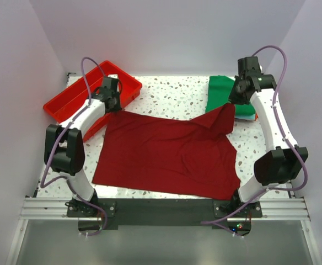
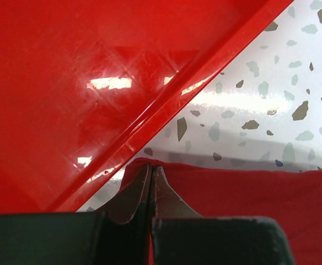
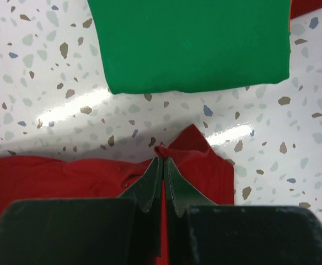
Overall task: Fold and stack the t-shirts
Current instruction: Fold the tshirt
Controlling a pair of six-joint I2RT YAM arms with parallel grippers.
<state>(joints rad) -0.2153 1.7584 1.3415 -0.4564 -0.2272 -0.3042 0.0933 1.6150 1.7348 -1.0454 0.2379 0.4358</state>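
Observation:
A maroon t-shirt [image 1: 166, 154] lies spread across the middle of the speckled table. My left gripper [image 1: 112, 107] is shut on its far left corner, next to the red tray; in the left wrist view the cloth [image 2: 249, 193] is pinched at the tips of my left gripper [image 2: 151, 168]. My right gripper [image 1: 232, 102] is shut on the far right corner, lifted a little so the cloth peaks there. The right wrist view shows a small fold of maroon cloth [image 3: 202, 160] nipped in my right gripper [image 3: 162, 157]. A folded green t-shirt [image 1: 220, 91] lies at the back right, also large in the right wrist view [image 3: 194, 44].
A bright red plastic tray [image 1: 73, 99] sits tilted at the back left, its rim [image 2: 166, 105] close to my left fingers. An orange and a teal edge [image 1: 248, 117] peek from under the green shirt. White walls enclose the table on three sides.

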